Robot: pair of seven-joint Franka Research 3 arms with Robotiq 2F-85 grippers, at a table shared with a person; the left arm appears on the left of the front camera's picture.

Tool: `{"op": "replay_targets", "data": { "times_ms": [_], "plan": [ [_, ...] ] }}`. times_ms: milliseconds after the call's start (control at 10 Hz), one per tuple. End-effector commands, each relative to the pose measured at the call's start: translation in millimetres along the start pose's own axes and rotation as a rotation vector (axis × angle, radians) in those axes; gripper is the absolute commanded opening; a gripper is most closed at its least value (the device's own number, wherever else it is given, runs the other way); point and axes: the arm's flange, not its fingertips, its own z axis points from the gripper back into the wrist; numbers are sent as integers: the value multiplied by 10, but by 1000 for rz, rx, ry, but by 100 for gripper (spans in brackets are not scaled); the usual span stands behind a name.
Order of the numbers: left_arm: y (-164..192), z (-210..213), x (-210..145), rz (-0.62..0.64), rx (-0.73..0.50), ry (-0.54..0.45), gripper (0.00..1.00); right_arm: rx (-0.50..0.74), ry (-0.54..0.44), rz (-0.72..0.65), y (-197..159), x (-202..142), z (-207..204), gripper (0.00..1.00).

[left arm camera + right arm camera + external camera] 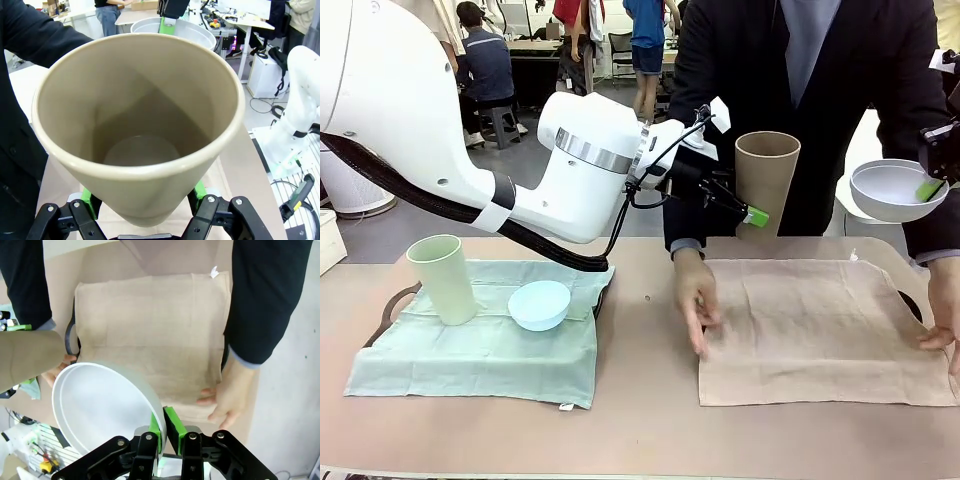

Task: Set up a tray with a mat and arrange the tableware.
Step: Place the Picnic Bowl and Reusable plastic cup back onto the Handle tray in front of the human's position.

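Note:
My left gripper (757, 211) is shut on the lower part of the brown-tan cup (766, 178), holding it upright in the air above the far edge of the tan mat (820, 335). The left wrist view looks into the cup (137, 130) with a green pad (90, 198) at each side. At the right edge my right gripper (931, 189) is shut on the rim of the white bowl (890, 190), also lifted. In the right wrist view the bowl (97, 407) hangs over the mat (150, 325). The pale green cup (442, 278) and light blue bowl (540, 304) stand on the green mat (470, 350).
The person's hands (697, 300) press on the tan mat at its left and right edges (227, 400). Dark tray handles show beside both mats (912, 303) (392, 305). Bare table lies between the two trays and along the near edge.

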Motion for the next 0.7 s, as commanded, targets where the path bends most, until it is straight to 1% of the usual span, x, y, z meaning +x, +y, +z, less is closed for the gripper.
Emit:
{"op": "replay_targets", "data": {
  "times_ms": [0,600],
  "plan": [
    [5,14,27,-4,-2,-5,28,3,-8,-1,5,2,-16,0],
    [5,14,27,-4,-2,-5,28,3,-8,-1,5,2,-16,0]
  ]
}}
